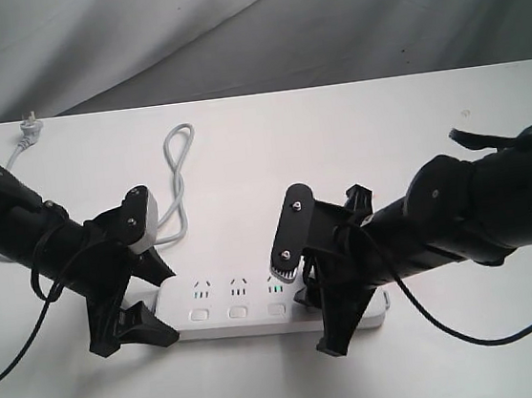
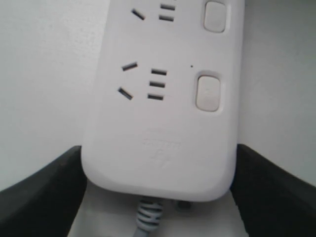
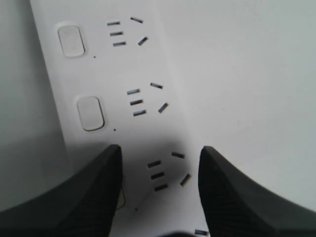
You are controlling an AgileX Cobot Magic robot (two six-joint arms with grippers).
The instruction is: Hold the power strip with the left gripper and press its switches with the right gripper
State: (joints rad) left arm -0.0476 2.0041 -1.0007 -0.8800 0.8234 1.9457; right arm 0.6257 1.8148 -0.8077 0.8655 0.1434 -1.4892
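The white power strip [image 1: 249, 302] lies flat near the table's front, its socket groups facing up. My left gripper [image 1: 168, 306] straddles its cord end. In the left wrist view both black fingers [image 2: 44, 197] press against the sides of the power strip [image 2: 163, 128], so the left gripper [image 2: 159, 147] is shut on it. My right gripper [image 1: 311, 299] hangs low over the strip's right part and hides some of it. The right gripper [image 3: 160, 148] is open, with a socket group between its fingers [image 3: 94, 197]. One finger covers a switch. Other switches [image 1: 238, 312] [image 3: 91, 113] [image 2: 208, 92] show uncovered.
The grey cord [image 1: 180, 185] loops behind the strip and runs to its plug [image 1: 29, 125] at the back left of the white table [image 1: 410, 115]. A grey cloth [image 1: 247, 28] hangs behind the table. Black cables [image 1: 493, 336] trail from both arms.
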